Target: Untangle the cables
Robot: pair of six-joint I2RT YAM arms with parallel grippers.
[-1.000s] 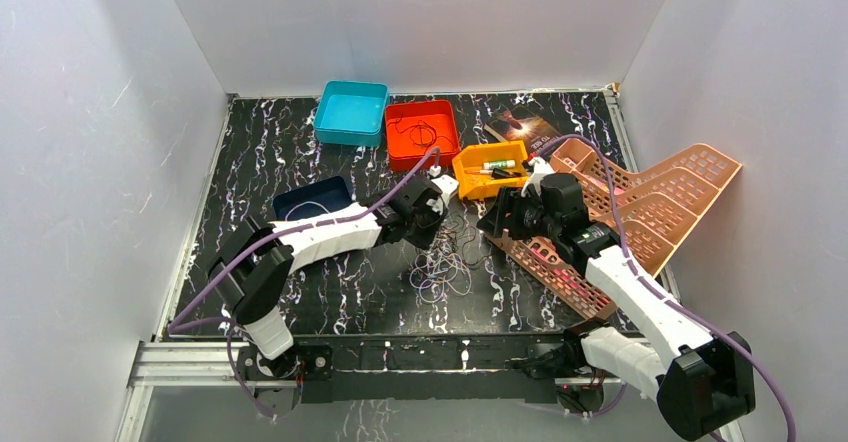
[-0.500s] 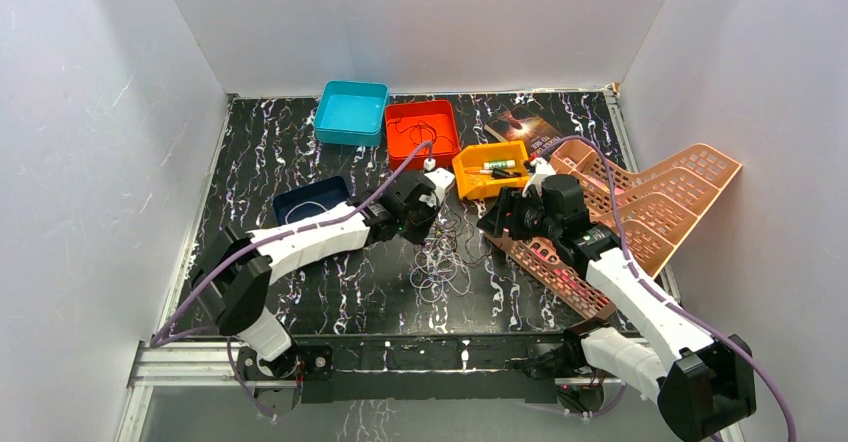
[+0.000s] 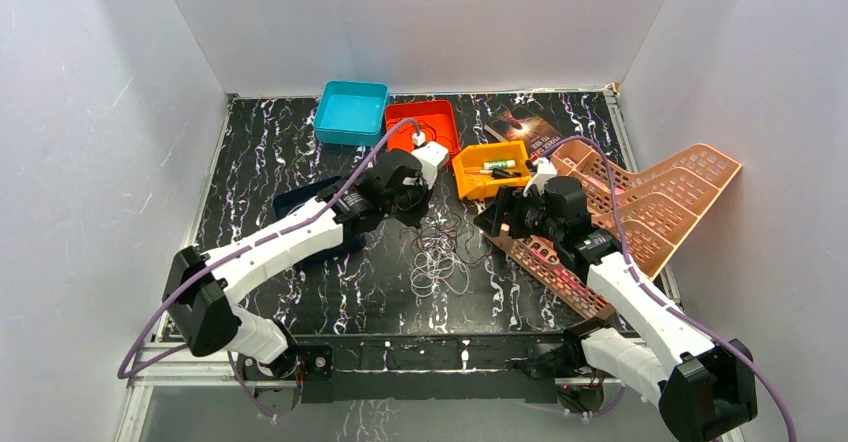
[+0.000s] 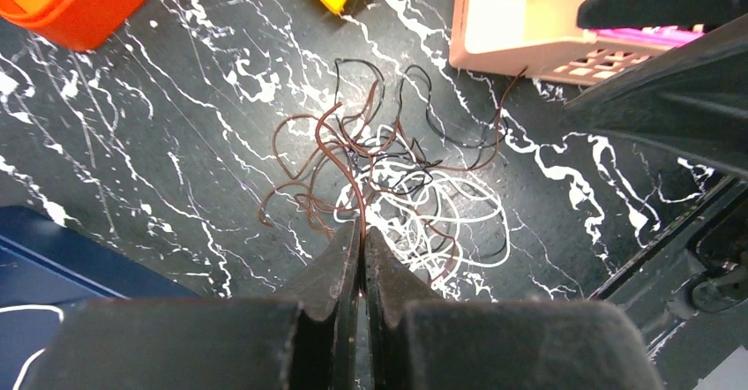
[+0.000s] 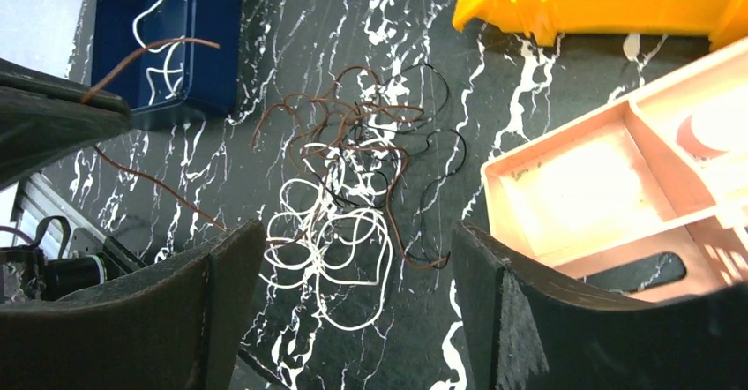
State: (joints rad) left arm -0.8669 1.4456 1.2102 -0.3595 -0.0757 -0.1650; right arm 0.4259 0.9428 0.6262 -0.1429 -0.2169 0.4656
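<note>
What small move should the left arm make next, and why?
Probably raise the left gripper slowly, to draw its strand out. Its jaws are shut on a brown cable that runs into the heap with the white cables; the right gripper hangs open above them, holding nothing.

4 bins (image 3: 352,112), 1 peach basket (image 3: 680,197), 1 tangle of cables (image 3: 437,265).
</note>
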